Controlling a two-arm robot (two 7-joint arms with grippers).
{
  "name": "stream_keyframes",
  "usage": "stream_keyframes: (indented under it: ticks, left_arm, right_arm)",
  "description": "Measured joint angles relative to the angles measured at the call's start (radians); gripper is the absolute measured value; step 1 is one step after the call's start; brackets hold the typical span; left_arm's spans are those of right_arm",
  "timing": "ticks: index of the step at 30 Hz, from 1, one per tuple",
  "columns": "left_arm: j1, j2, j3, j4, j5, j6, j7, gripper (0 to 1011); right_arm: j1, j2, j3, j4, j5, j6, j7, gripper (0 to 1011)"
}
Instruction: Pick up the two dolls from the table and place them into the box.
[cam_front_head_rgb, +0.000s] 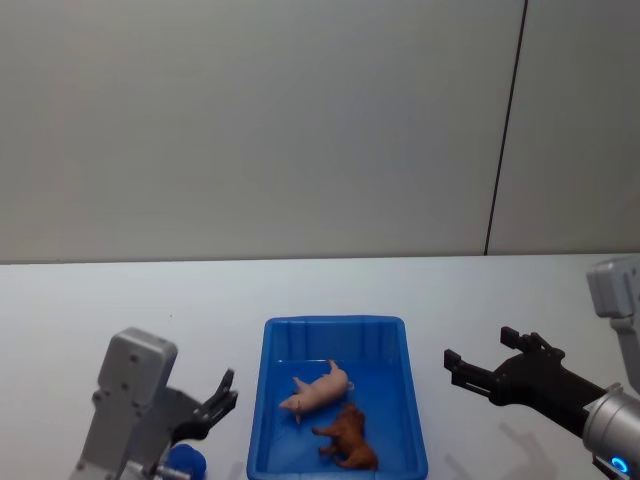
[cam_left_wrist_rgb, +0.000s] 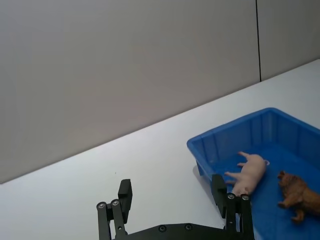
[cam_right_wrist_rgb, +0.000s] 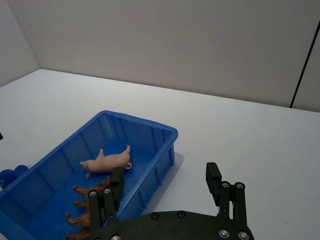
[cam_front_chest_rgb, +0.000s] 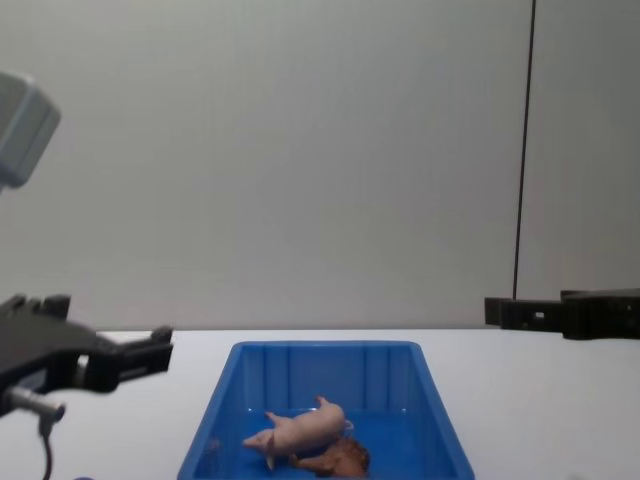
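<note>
Both dolls are lying inside the box (cam_front_head_rgb: 335, 322), which is sitting on the table (cam_front_head_rgb: 120, 300) with its long axis running away from the robot. The box is a bright blue plastic bin, rectangular, with sloped, ribbed walls and a rolled rim. The table is a flat, plain white surface spreading wide on both sides of the box.

The pig (cam_front_head_rgb: 318, 390) is resting on its side near the middle of the box floor. Its long axis is running diagonally: the snout is pointing toward the box's near left corner and the rump toward the far right wall. It is pale pink and smooth, with short stiff legs sticking out.

The dog (cam_front_head_rgb: 348, 438) is lying just beside the pig, toward the box's near end and right of its centre line. Its body is running roughly along the box's length, head toward the pig, legs pointing toward the left wall. It is reddish-brown with a shaggy, rough coat.

The left gripper (cam_front_head_rgb: 218, 403) is hovering over the table left of the box, its black fingers spread apart and gripping nothing. The right gripper (cam_front_head_rgb: 478, 350) is hanging right of the box, fingers likewise spread wide and empty.
</note>
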Motion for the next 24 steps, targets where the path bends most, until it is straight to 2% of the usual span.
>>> stream_keyframes:
  ticks: [10, 24]
  left_arm:
    - [0.047, 0.011, -0.003, 0.019, -0.041, -0.017, 0.007, 1002]
    - [0.063, -0.010, 0.000, 0.108, -0.069, -0.052, -0.043, 1002]
  right_arm:
    - [-0.002, 0.002, 0.001, -0.002, 0.001, -0.001, 0.000, 1001]
    - [-0.003, 0.003, 0.002, -0.004, 0.002, -0.001, 0.000, 1001]
